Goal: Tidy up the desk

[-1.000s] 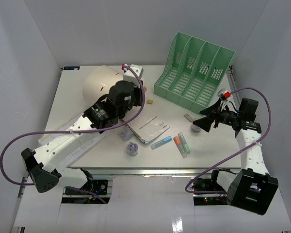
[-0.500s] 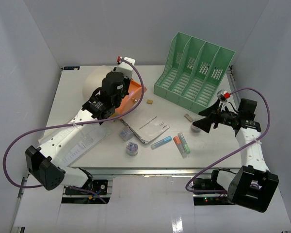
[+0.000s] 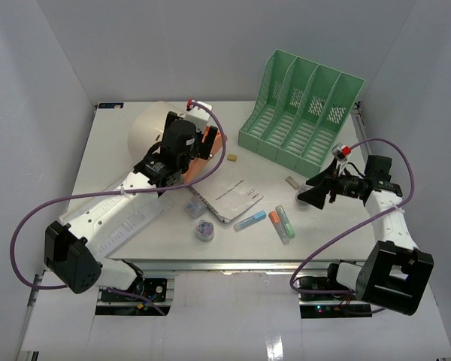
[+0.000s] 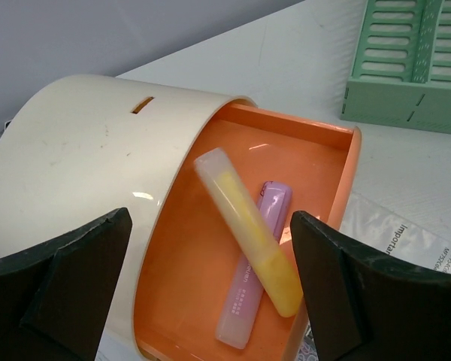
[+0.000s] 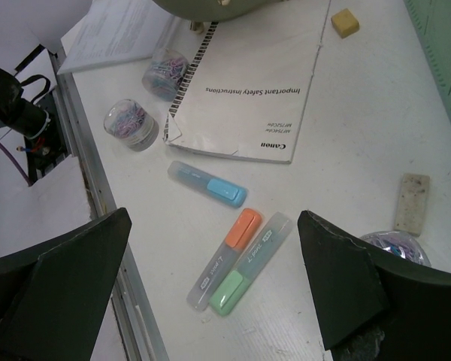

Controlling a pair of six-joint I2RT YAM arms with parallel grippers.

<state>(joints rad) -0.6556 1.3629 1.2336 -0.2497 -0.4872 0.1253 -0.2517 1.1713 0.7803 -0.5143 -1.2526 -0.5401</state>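
Note:
My left gripper (image 4: 210, 226) hangs open over the orange drawer (image 4: 180, 256) pulled out of the cream cylindrical box (image 4: 83, 150). A yellow highlighter (image 4: 248, 233) lies loose in the drawer, crossing a purple one (image 4: 240, 312); neither finger touches them. My right gripper (image 5: 214, 219) is open above the white desk (image 3: 109, 147), with an orange highlighter (image 5: 227, 256) and a green one (image 5: 249, 263) side by side below it and a blue one (image 5: 207, 183) just beyond. In the top view the left gripper (image 3: 208, 143) is at the back left and the right gripper (image 3: 310, 188) at the right.
A spiral-bound manual (image 5: 248, 90) lies mid-desk, with two jars of paper clips (image 5: 131, 122) beside it and a third (image 5: 398, 248) near my right finger. A grey eraser (image 5: 411, 194) and a small tan block (image 5: 344, 21) lie loose. The mint-green file rack (image 3: 301, 113) stands back right.
My left gripper's jaws have opened wide above the orange drawer, and the left arm has shifted slightly over the box. The right gripper has drifted a little towards the highlighters, still open.

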